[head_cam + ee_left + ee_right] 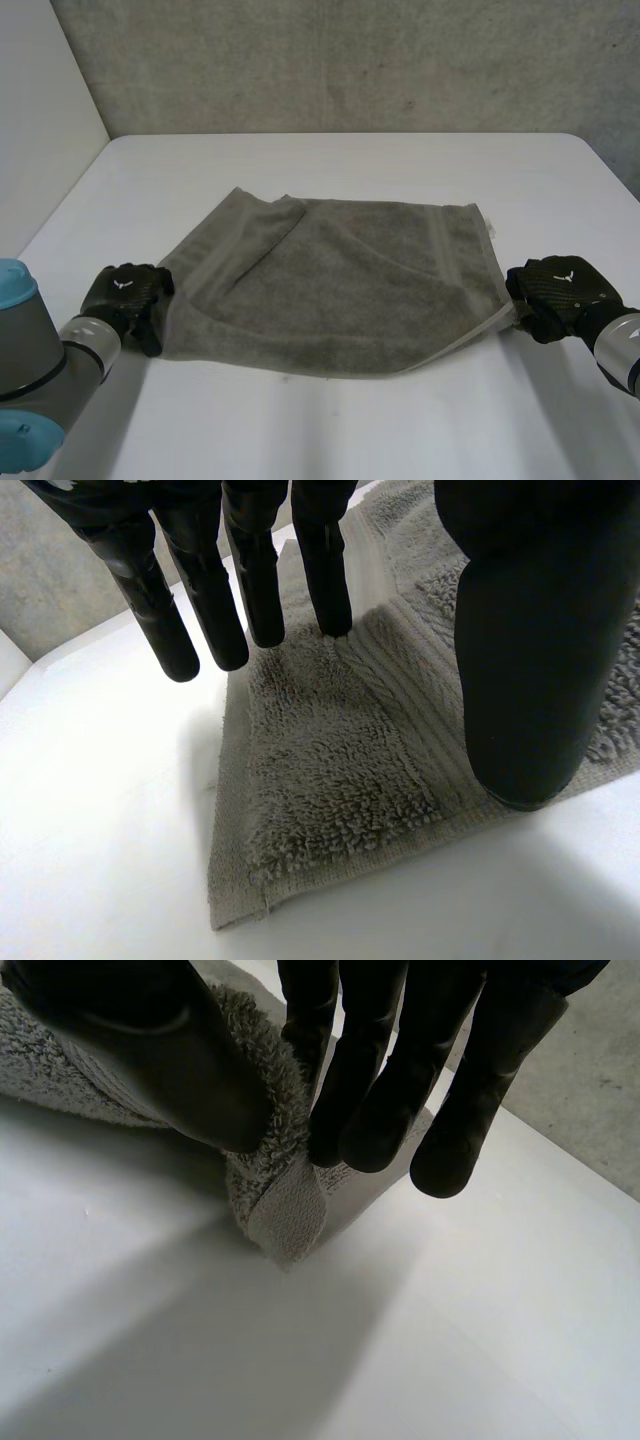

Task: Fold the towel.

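Towel (pixel 340 290), grey terry, was found spread on the white table (pixel 330 165) between the two hands, with a flap at its far-left part turned over onto the rest. The left hand (pixel 125 295) was recorded at the towel's near-left corner, the right hand (pixel 555 290) at its near-right corner.

In the left wrist view, that corner was seen lying flat on the table under the left hand. The left fingers (pixel 260 590) were held straight and slightly spread, their tips at or just above the pile. The left thumb (pixel 530 660) was set well apart from them, by the towel's near hem. The cloth lay loose between them. Contact of the fingertips with the pile could not be confirmed.

In the right wrist view, the corner was seen bunched and raised off the table, pinched between the right thumb (pixel 170 1060) and the right fingers (pixel 360 1110). A hemmed tip was noted hanging just below the grip, close to the table.
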You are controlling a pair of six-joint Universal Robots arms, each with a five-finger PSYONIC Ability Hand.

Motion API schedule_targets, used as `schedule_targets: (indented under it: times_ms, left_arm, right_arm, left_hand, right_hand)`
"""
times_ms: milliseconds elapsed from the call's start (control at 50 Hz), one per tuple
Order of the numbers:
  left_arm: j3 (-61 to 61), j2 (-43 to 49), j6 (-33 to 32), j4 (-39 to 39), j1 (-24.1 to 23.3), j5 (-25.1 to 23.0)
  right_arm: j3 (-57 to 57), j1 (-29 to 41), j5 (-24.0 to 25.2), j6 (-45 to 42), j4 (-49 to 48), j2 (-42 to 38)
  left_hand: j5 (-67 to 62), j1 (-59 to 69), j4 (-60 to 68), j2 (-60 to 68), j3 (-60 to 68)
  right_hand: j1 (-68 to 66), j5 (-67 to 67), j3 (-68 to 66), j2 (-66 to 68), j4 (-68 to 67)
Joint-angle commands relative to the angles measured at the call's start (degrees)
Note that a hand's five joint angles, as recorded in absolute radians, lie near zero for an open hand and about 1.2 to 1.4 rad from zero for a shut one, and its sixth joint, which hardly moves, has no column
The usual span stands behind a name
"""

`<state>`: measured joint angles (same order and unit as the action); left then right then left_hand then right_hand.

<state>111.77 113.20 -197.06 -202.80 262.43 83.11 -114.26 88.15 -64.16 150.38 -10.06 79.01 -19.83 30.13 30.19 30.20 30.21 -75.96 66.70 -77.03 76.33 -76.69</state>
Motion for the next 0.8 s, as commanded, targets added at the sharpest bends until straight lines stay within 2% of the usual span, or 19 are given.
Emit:
schedule_targets:
  times_ms: [20, 240, 540, 580, 600, 620, 700, 800]
  left_arm:
    - [-0.76, 0.79, 0.01, -0.05, 0.02, -0.06]
    - [-0.94, 1.41, 0.01, -3.3, 0.02, 0.03]
    - [-0.15, 0.44, 0.01, -3.39, 0.54, 0.21]
    - [0.11, 0.18, 0.01, -2.86, 0.54, 0.29]
    - [0.12, 0.18, 0.01, -2.86, 0.54, 0.29]
    - [0.55, 0.01, 0.01, -2.78, 0.54, 0.21]
    - [1.7, -0.79, 0.01, -2.69, 0.63, 0.21]
    - [4.5, -5.96, -0.08, -0.94, 0.72, 0.21]
  right_arm:
    - [0.0, 0.0, 0.0, -0.09, 0.04, 0.0]
    - [0.0, 0.0, 0.0, -0.62, 0.04, 0.0]
    - [0.0, 0.0, 0.0, -0.62, 0.04, 0.0]
    - [0.0, -0.09, 0.0, -0.62, 0.04, 0.0]
    - [0.0, -0.09, 0.0, -0.62, 0.04, 0.0]
    - [0.0, 0.0, 0.0, -0.62, 0.04, 0.09]
    - [0.0, 0.0, 0.0, -0.62, 0.12, 0.09]
    - [0.09, -0.17, 0.09, -0.7, 0.39, 0.61]
  left_hand:
    - [-7.63, 7.34, 7.27, 7.27, 7.26]
    - [-18.71, 18.42, 18.35, 18.35, 18.34]
    - [-32.7, 32.4, 32.34, 32.33, 32.32]
    - [-41.39, 41.09, 41.03, 41.02, 41.01]
    - [-41.44, 41.15, 41.08, 41.08, 41.07]
    - [-50.08, 49.79, 49.72, 49.72, 49.7]
    - [-50.17, 49.87, 49.81, 49.8, 49.79]
    - [-50.17, 49.87, 49.81, 49.8, 49.79]
  right_hand:
    - [-4.04, 3.3, -2.97, 3.67, -3.31]
    - [-4.04, 3.3, -2.97, 3.67, -3.31]
    - [-4.04, 3.3, -2.97, 3.67, -3.31]
    - [-4.04, 3.3, -2.97, 3.67, -3.31]
    - [-4.04, 3.3, -2.97, 3.67, -3.31]
    - [-4.04, 3.3, -2.97, 3.67, -3.31]
    - [-4.04, 3.3, -2.97, 3.67, -3.31]
    - [-4.04, 3.3, -2.97, 3.67, -3.31]
